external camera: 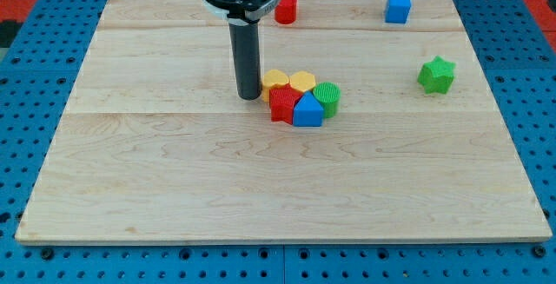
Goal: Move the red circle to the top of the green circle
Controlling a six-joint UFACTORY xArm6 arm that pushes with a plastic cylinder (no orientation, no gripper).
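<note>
My tip (249, 97) has no jaws and holds nothing; it rests on the board (174, 188) near the middle, just left of a tight cluster: two yellow blocks (288, 80) behind, a red block (281, 104) and blue block (307, 110) in front, the green circle (327, 97) at the right end. The red circle (286, 9) sits by the top edge, up and slightly right of my tip and well apart from the green circle, so I judge I must get behind it and push it down-right. Further right stand a blue cube (398, 8) near the top-right corner and a green star (436, 75) by the right edge.
</note>
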